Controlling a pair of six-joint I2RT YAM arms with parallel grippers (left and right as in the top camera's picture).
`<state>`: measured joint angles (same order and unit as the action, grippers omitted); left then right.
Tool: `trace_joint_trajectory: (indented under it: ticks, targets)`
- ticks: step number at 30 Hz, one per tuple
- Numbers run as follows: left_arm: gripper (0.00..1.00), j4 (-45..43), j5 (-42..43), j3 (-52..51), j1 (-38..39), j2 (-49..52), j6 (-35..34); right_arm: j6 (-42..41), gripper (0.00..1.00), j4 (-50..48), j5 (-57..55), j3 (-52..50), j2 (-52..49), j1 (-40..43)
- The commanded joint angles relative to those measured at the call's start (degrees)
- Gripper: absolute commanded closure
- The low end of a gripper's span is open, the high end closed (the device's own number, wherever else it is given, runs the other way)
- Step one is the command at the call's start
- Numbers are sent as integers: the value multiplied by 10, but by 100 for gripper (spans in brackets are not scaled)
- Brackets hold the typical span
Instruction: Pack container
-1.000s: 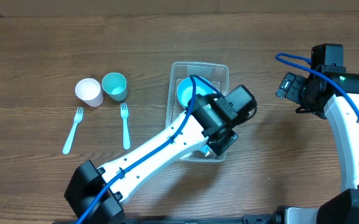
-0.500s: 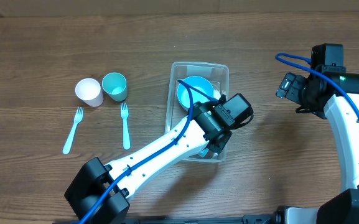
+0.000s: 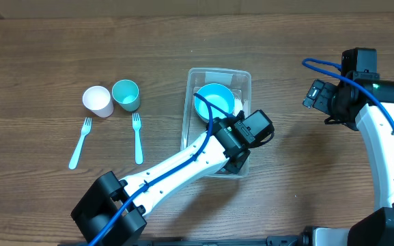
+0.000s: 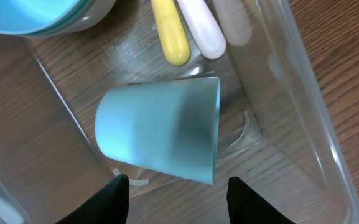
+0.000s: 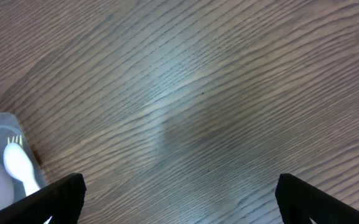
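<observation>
Left wrist cam: my left claw [image 4: 179, 199] hanging unclenched over container [image 4: 313, 118], teal cup [image 4: 160, 134] lying sideways just ahead, axis running finger to finger; right claw [image 5: 182, 196] gaping, idling well apart.

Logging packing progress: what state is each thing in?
container: lidless, partly filled
teal bowl: upright in the container
teal cup in the container: lying on its side
white cup: upright on the table
teal cup on the table: upright
fork near the white cup: lying flat
fork near the teal cup: lying flat
left gripper: open, over the lying cup
right gripper: open, empty
</observation>
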<state>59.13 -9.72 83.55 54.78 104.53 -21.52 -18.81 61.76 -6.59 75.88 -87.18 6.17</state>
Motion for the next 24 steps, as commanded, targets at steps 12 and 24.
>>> trace_joint_trajectory:
  ticks: [12,24]
  targets:
    - [46,-38,3,-14,5,31,-7,1,0,-1,-4,12,14,0]
    - [59,-24,-60,-14,5,52,3,1,0,-1,-4,12,14,0]
